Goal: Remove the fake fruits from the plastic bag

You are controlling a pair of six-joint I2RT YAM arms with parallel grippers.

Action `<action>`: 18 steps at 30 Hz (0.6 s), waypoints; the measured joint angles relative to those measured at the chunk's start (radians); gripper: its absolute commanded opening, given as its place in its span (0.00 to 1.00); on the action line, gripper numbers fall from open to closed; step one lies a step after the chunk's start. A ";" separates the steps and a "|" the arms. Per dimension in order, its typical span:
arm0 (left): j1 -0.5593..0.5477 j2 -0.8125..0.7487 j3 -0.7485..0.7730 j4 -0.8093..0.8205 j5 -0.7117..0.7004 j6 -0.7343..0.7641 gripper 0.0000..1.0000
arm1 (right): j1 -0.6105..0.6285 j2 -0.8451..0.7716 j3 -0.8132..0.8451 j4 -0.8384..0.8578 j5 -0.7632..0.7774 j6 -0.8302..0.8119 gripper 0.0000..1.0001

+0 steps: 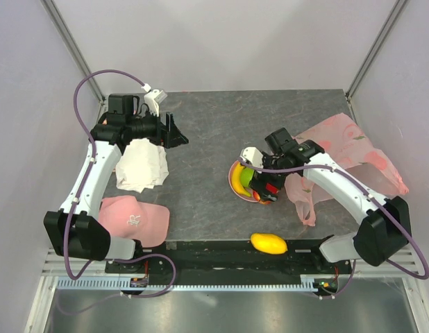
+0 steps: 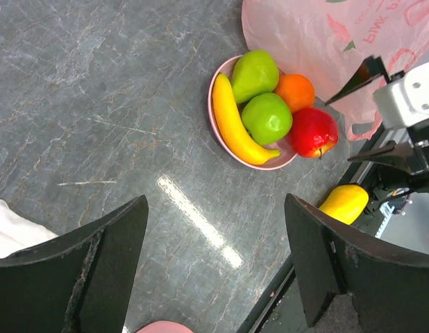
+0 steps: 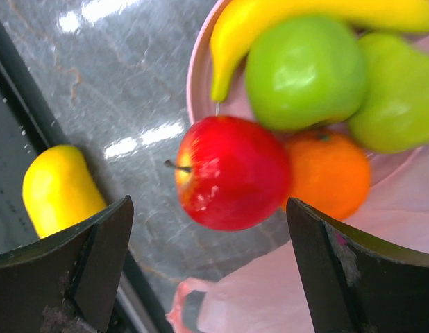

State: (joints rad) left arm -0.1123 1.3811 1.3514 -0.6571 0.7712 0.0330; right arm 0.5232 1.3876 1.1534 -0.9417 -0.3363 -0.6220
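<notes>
Several fake fruits sit on a pink plate: a banana, a green apple, a green pear and an orange. A red apple rests at the plate's near rim, against the orange. My right gripper hovers open just over the red apple, touching nothing. A yellow mango lies alone by the table's front edge. The pale-pink plastic bag lies crumpled to the right of the plate, under my right arm. My left gripper is open and empty, far to the left.
A white cloth lies under my left arm, and a pink cap with a logo is at the front left. The mango lies close to the table's dark front rail. Frame posts stand at the back corners.
</notes>
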 measured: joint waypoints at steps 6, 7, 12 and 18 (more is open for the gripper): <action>0.000 0.000 0.000 0.005 0.010 -0.002 0.86 | 0.000 -0.020 -0.015 -0.037 -0.003 -0.002 0.98; 0.000 0.000 0.000 0.006 0.013 -0.002 0.86 | 0.000 -0.037 -0.015 -0.045 -0.006 -0.014 0.98; 0.000 -0.003 0.000 0.006 0.020 -0.014 0.86 | 0.021 -0.265 -0.025 -0.108 -0.053 -0.109 0.95; 0.000 -0.034 0.000 0.009 0.021 -0.040 0.86 | 0.309 -0.318 -0.081 -0.186 -0.084 -0.134 0.98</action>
State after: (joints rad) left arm -0.1123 1.3468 1.3510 -0.6483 0.7925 -0.0067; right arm 0.8322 1.0695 1.0725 -1.1275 -0.4206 -0.7559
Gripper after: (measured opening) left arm 0.860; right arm 0.973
